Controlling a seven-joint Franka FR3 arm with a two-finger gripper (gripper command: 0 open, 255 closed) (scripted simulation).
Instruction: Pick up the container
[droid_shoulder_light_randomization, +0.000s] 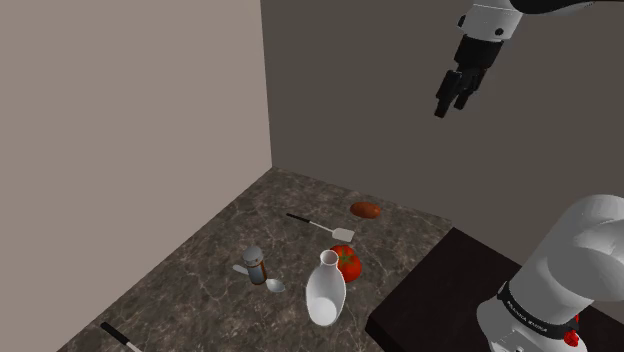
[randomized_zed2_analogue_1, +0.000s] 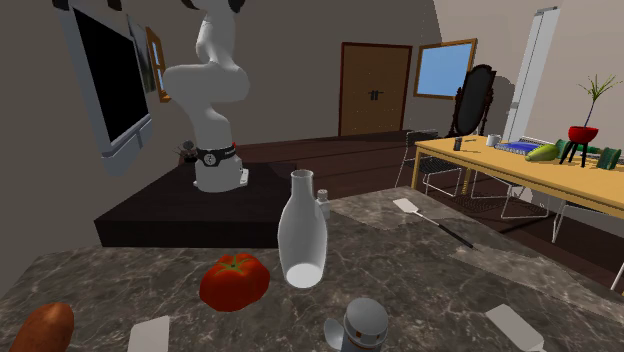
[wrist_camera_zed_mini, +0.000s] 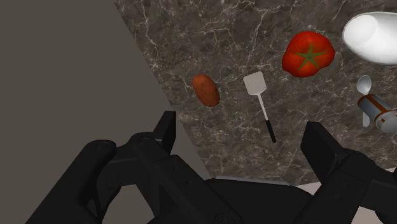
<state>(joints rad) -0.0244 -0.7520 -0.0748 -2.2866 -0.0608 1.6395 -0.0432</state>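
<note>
A white narrow-necked vessel (droid_shoulder_light_randomization: 325, 288) rests on the dark marble counter (droid_shoulder_light_randomization: 210, 270), its wide end down; it also shows in the second exterior view (randomized_zed2_analogue_1: 302, 235) and the wrist view (wrist_camera_zed_mini: 374, 35). It stands upright. Beside it is a small jar with a grey cap and a brown band (droid_shoulder_light_randomization: 253, 263) (randomized_zed2_analogue_1: 366, 325) (wrist_camera_zed_mini: 380, 112). My black gripper (droid_shoulder_light_randomization: 452, 97) hangs high above the counter's far side, open and holding nothing (wrist_camera_zed_mini: 243, 140).
A red tomato (droid_shoulder_light_randomization: 347, 260) sits near the white vessel. A brown potato (droid_shoulder_light_randomization: 365, 210), a white spatula (droid_shoulder_light_randomization: 320, 227), a spoon (droid_shoulder_light_randomization: 272, 284) and a second spatula lie around. Walls bound the counter at the back and left. The dark stand (droid_shoulder_light_randomization: 450, 290) is at right.
</note>
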